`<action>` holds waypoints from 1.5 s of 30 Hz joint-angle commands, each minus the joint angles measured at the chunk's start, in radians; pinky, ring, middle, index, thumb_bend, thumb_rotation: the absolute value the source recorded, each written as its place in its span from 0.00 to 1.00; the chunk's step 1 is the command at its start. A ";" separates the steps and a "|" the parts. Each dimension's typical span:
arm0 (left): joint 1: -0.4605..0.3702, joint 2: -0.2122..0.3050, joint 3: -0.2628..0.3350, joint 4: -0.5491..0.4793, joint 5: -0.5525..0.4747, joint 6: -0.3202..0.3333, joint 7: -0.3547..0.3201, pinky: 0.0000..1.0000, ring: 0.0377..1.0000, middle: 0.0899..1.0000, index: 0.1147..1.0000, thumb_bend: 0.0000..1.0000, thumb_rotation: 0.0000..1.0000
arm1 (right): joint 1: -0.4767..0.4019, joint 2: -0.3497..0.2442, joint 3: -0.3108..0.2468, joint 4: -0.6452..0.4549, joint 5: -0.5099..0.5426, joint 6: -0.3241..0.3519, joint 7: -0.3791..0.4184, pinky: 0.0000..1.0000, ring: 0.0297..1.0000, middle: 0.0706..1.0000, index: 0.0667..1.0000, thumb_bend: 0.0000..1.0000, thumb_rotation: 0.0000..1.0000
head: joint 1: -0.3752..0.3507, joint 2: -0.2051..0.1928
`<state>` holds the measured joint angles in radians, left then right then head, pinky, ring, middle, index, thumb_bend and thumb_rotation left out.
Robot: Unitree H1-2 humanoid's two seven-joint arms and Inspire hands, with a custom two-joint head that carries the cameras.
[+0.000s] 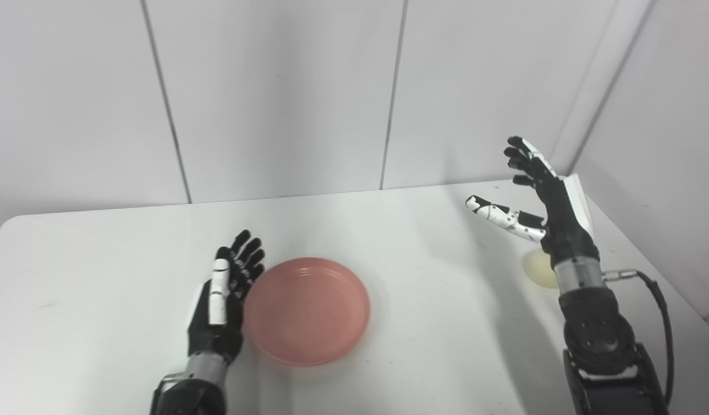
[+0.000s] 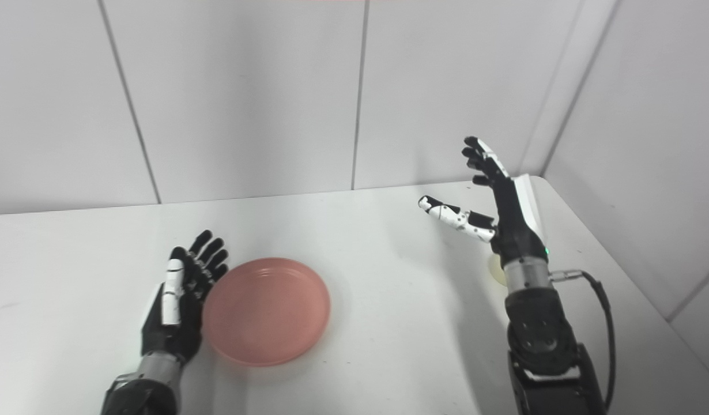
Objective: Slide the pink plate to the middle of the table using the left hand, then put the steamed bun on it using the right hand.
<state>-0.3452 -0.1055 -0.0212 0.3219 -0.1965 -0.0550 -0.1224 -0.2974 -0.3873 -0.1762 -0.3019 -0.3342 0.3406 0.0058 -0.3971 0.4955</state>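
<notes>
Plate-slide step: left hand (image 1: 222, 302), fingers spread and flat, edge against pink plate (image 1: 306, 310) at its right; right hand (image 1: 542, 199) raised, splayed, empty, steamed bun (image 1: 539, 268) below its wrist; next likely calls for lowering onto the bun.

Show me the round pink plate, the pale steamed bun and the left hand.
Round pink plate (image 1: 306, 310), left eye view, inner floor.
Pale steamed bun (image 1: 538, 270), left eye view, exposed left side.
Left hand (image 1: 223, 300), left eye view, palm.

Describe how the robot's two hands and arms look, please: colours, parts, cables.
Both hands, left hand and right hand, have black fingers and palms with white segmented thumbs, silver metal wrist rings and dark forearms. The right shows a white back panel and a black cable looping from its wrist.
</notes>
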 commanded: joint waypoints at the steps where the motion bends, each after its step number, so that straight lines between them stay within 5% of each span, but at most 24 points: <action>1: 0.013 0.030 -0.006 -0.023 0.014 0.008 -0.022 0.96 0.94 0.92 0.89 0.47 1.00 | -0.020 -0.042 0.004 -0.042 -0.067 0.059 0.003 0.72 0.80 0.81 0.82 0.73 0.39 | -0.016 0.001; 5: 0.018 0.060 -0.007 -0.057 -0.002 0.063 -0.043 0.98 0.95 0.94 0.91 0.48 1.00 | -0.019 -0.070 -0.038 -0.064 -0.176 0.128 0.064 0.74 0.82 0.81 0.82 0.77 0.42 | -0.073 -0.004; 9: 0.020 0.072 0.003 -0.074 -0.014 0.087 -0.053 0.97 0.95 0.93 0.90 0.47 1.00 | -0.022 -0.069 -0.093 -0.056 -0.284 0.129 0.161 0.70 0.79 0.80 0.82 0.81 0.44 | -0.119 -0.003; 13: 0.018 0.082 0.013 -0.082 -0.030 0.111 -0.062 0.98 0.96 0.93 0.90 0.46 1.00 | -0.032 -0.050 -0.119 -0.042 -0.341 0.129 0.211 0.70 0.79 0.80 0.81 0.77 0.32 | -0.154 -0.001; 23: 0.018 0.093 0.030 -0.085 -0.060 0.132 -0.086 1.00 0.97 0.94 0.91 0.46 1.00 | -0.061 0.013 -0.171 0.043 -0.600 0.129 0.312 0.68 0.80 0.82 0.83 0.78 0.31 | -0.180 0.006; 28: 0.015 0.092 0.038 -0.086 -0.068 0.140 -0.084 0.99 0.96 0.94 0.90 0.47 1.00 | -0.084 0.045 -0.189 0.097 -0.714 0.129 0.368 0.46 0.60 0.66 0.82 0.78 0.32 | -0.187 0.007; 35: 0.014 0.102 0.037 -0.075 -0.068 0.134 -0.099 0.98 0.95 0.93 0.90 0.46 1.00 | -0.093 0.072 -0.212 0.155 -0.723 0.129 0.343 0.48 0.63 0.68 0.82 0.78 0.25 | -0.184 0.012; 37: 0.014 0.102 0.037 -0.075 -0.069 0.133 -0.101 0.96 0.94 0.91 0.88 0.48 0.99 | -0.095 0.080 -0.221 0.153 -0.743 0.129 0.358 0.31 0.40 0.49 0.83 0.76 0.24 | -0.185 0.013; 45: 0.017 0.095 0.042 -0.085 -0.066 0.138 -0.094 0.93 0.93 0.90 0.87 0.50 0.95 | -0.095 0.052 -0.211 0.228 -0.776 0.129 0.404 0.28 0.36 0.47 0.84 0.77 0.33 | -0.185 0.017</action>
<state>-0.3242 -0.0118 0.0191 0.2410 -0.2577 0.0677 -0.2170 -0.3634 -0.3091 -0.3882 -0.0762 -1.0902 0.4755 0.4109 -0.5829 0.5108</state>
